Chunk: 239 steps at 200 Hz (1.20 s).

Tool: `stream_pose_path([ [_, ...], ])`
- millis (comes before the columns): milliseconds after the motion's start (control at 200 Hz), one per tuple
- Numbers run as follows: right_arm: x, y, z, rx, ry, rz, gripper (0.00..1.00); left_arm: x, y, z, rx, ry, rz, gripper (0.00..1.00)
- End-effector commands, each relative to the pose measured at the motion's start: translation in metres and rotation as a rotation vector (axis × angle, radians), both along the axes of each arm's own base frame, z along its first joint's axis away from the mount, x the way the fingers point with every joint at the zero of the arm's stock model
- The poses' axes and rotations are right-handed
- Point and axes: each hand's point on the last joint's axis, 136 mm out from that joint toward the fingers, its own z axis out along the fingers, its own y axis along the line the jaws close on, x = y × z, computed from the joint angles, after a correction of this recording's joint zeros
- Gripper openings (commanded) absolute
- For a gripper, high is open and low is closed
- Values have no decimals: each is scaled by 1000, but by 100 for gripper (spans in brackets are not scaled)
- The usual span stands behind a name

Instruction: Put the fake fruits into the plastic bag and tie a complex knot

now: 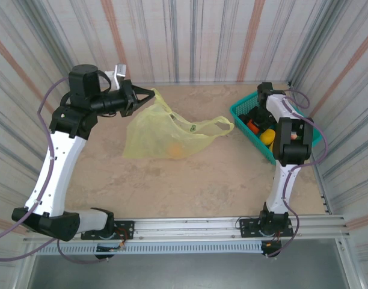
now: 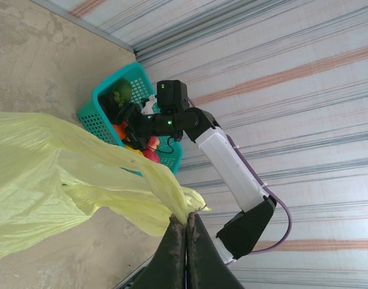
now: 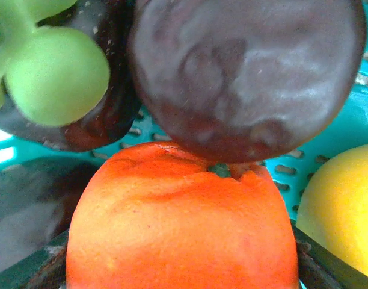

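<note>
The step in hand looks like picking the orange point(image 3: 184, 223) out of the basket point(image 1: 239, 111). The right gripper point(image 3: 184, 274) straddles it with a finger at either flank, though I cannot tell whether they pinch it yet. It should close squarely across the middle and lift straight up, clear of the purple fruit point(image 3: 250, 78) touching it. The left gripper point(image 2: 185, 232) is clamped on one handle of the bag point(image 1: 154, 135). The bag lies mid-desk point(image 1: 190, 186), long axis left to right, free handle pointing at the basket.
</note>
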Motion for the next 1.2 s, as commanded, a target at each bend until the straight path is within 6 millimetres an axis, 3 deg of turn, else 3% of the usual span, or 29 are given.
stream_pose_path([
  [0,-2,3,53,-33,-131,55,65,-2,5,10,17,-37,7,0],
  [195,-18,12,132,-87,-285,117,64,-7,7,4,21,-19,15,0],
  [296,-24,33,181,-55,-406,147,64,-10,10,5,32,-29,24,0],
  [411,-25,89,259,26,-628,280,64,-13,11,6,48,-30,26,0],
  [466,-31,126,302,59,-756,396,64,-14,13,6,56,-28,29,0],
  [566,-56,196,369,195,-947,631,63,-17,14,6,63,-31,33,0],
  [616,-72,226,386,270,-985,750,63,-17,15,8,69,-38,36,0],
  [696,-98,260,390,329,-967,910,63,-18,16,9,73,-43,39,0],
  [812,-131,287,368,394,-875,1055,61,-20,15,13,67,-53,31,0],
  [982,-165,296,338,336,-757,1148,61,-26,14,19,76,-85,1,0],
  [1192,-184,311,313,388,-667,1192,61,-34,15,23,72,-98,-28,0],
])
